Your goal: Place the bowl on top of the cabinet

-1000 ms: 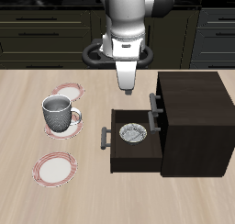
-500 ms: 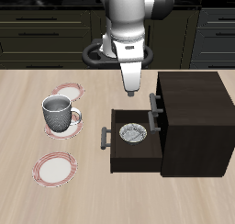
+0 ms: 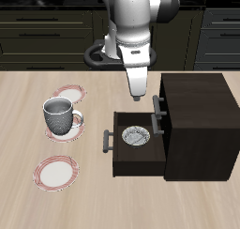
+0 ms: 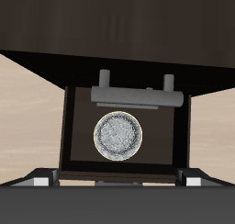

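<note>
Even, soft light; sharp renders

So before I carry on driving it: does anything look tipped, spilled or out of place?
Nothing stands out. The bowl sits upright inside the cabinet's open drawer, the mug stands upright.

Simulated kitchen: dark cupboards [image 3: 47, 40] behind wooden bench [image 3: 94, 190]; mug [image 3: 60, 115], plates [image 3: 56, 172], small drawer cabinet [image 3: 192, 120] on it.
</note>
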